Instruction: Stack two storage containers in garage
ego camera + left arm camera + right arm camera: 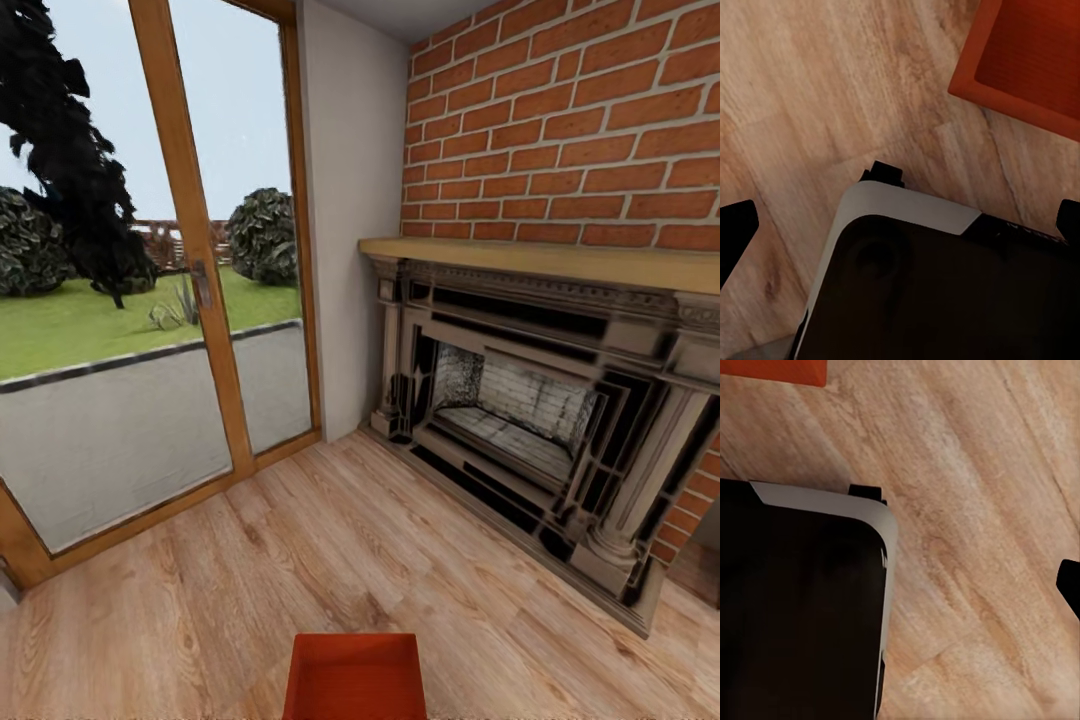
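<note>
An orange-red storage container lay on the wood floor just ahead, so I judged creeping closer wisest; either pincer's opening I couldn't tell.

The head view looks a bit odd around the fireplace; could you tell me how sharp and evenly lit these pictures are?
Head view: even, soft light, no hard shadows; the fireplace surround is jagged and smeared, the bricks sharp. Left wrist view: the orange bin is soft-edged, the plank floor grain slightly blurred. Right wrist view: flat light, no glare.
</note>
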`<state>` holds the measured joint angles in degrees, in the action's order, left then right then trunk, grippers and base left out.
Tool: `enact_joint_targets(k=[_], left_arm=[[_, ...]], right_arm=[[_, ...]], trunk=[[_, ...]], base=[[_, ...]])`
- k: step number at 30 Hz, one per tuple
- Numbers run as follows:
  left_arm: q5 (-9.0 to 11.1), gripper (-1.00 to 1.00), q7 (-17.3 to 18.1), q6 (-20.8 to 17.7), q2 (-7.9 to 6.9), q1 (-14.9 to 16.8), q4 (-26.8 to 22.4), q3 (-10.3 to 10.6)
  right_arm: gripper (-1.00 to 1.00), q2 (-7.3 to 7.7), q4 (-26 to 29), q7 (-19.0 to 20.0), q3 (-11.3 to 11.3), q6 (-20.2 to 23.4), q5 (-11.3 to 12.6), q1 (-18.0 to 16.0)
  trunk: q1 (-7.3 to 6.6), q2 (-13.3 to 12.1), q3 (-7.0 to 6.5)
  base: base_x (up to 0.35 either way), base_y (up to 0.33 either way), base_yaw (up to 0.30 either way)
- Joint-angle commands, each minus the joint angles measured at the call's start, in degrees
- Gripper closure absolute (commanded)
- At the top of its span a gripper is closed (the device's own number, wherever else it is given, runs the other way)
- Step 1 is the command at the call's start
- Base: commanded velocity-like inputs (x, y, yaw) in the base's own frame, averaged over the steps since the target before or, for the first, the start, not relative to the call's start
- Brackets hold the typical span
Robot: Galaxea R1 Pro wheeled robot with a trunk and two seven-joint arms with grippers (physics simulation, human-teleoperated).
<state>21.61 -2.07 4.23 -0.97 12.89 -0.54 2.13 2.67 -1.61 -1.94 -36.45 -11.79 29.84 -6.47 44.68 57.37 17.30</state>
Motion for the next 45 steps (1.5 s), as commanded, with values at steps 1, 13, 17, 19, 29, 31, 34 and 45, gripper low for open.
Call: enact_joint_targets(k=[1,13,17,19,29,31,34,45], left_arm=[[0.28,-1.00,-0.12,0.11,0.01,0.03,0.02,0.24],[0.28,-1.00,-0.12,0.08,0.01,0.03,0.02,0.31],[0.28,-1.00,-0.12,0.12,0.01,0.03,0.02,0.30],[0.28,-1.00,-0.12,0.13,0.01,0.03,0.02,0.29],[0.28,-1.00,-0.12,0.10,0.01,0.03,0.02,0.30],[0.28,-1.00,-0.12,0.11,0.01,0.03,0.02,0.29],[0.28,-1.00,-0.12,0.12,0.01,0.03,0.02,0.32],[0.28,-1.00,-0.12,0.10,0.01,0.03,0.03,0.30]], right_arm=[[-1.00,-0.03,-0.14,-0.01,-0.49,-0.26,0.40,-0.09],[-1.00,-0.03,-0.14,0.00,-0.61,-0.25,0.39,-0.08],[-1.00,-0.03,-0.14,0.02,-0.57,-0.21,0.39,-0.06],[-1.00,-0.03,-0.14,0.08,-0.51,-0.18,0.39,-0.07],[-1.00,-0.03,-0.14,0.26,-0.47,-0.03,0.46,-0.04],[-1.00,-0.03,-0.14,0.26,-0.47,-0.01,0.47,-0.05],[-1.00,0.04,-0.14,0.68,-0.40,0.06,0.53,-0.04],[-1.00,0.06,-0.14,0.84,-0.38,-0.19,0.58,-0.07]], trunk=[[0.00,0.05,0.16],[0.00,0.05,1.26],[0.00,0.05,1.63],[0.00,0.05,1.81],[0.00,0.05,2.73],[0.00,0.05,2.92],[0.00,0.05,3.19],[0.00,0.05,4.20]], base=[[0.000,0.000,0.000],[0.000,0.000,0.000],[0.000,0.000,0.000],[0.000,0.000,0.000],[0.000,0.000,0.000],[0.000,0.000,0.000],[0.000,0.000,0.000],[0.000,0.000,0.000]])
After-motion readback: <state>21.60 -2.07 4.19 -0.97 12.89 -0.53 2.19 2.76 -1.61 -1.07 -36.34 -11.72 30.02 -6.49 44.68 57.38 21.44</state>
